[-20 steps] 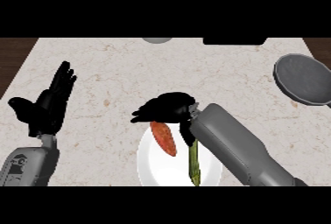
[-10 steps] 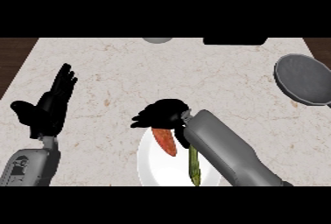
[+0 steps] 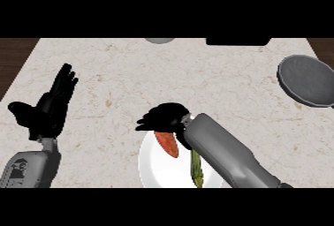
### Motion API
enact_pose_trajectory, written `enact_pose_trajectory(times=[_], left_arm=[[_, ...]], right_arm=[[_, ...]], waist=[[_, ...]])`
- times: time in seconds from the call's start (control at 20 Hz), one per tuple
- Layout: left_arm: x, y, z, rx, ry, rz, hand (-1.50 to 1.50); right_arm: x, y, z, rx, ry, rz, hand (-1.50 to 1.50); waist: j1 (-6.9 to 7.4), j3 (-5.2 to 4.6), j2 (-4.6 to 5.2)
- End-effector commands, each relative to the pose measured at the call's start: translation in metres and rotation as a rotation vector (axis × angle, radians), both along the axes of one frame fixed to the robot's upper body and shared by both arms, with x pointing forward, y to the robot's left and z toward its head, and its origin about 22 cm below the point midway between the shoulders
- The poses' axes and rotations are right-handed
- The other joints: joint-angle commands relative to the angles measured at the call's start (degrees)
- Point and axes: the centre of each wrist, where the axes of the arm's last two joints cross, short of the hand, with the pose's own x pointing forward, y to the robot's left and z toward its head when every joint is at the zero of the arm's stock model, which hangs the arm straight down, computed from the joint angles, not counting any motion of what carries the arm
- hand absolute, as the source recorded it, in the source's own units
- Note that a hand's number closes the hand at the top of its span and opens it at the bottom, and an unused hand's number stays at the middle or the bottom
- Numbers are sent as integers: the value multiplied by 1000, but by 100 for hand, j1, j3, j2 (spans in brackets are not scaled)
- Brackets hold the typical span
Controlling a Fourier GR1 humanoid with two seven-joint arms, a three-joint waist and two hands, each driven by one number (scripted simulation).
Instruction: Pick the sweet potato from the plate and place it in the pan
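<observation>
An orange sweet potato [image 3: 169,145] lies on a white plate [image 3: 151,170] near the counter's front edge, beside a thin green vegetable [image 3: 195,167]. My right hand [image 3: 163,118] hangs over the plate's far rim, fingers curled down at the sweet potato's upper end; whether they touch it is hidden. The grey pan [image 3: 308,80] sits at the right edge, far from the hand. My left hand [image 3: 49,109] rests open at the left, fingers up.
A grey round object [image 3: 160,40] and a black object [image 3: 238,41] sit at the counter's back edge. Dark wood shows beyond the counter's left edge [image 3: 12,57]. Bare marble lies between the plate and the pan.
My right hand has slid toward me, from past the plate's far rim down onto the sweet potato's upper end. The left hand has hardly moved.
</observation>
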Motion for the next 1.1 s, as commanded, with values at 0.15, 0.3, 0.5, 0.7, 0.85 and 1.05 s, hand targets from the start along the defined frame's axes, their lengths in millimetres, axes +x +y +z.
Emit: enact_pose_trajectory(times=[0.15,0.3,0.5,0.7,0.85,1.05], left_arm=[[8,9,9,7,-11,-14,0],[-1,-10,-12,4,2,-17,0],[12,5,3,-6,-15,-13,0],[-3,3,7,11,-23,1,0],[0,9,-1,-5,0,36,0],[-5,20,-3,7,12,87,0]], right_arm=[[-14,4,-23,-53,20,17,-150],[-3,1,-22,-50,85,119,150],[-18,12,-18,4,21,167,150],[0,3,-22,4,5,141,150],[34,-62,-26,-19,60,-488,150],[55,-129,-25,-28,53,-993,150]], waist=[[36,0,10],[17,0,13],[5,0,6],[65,1,12],[-301,-4,-6],[-619,-12,-45]])
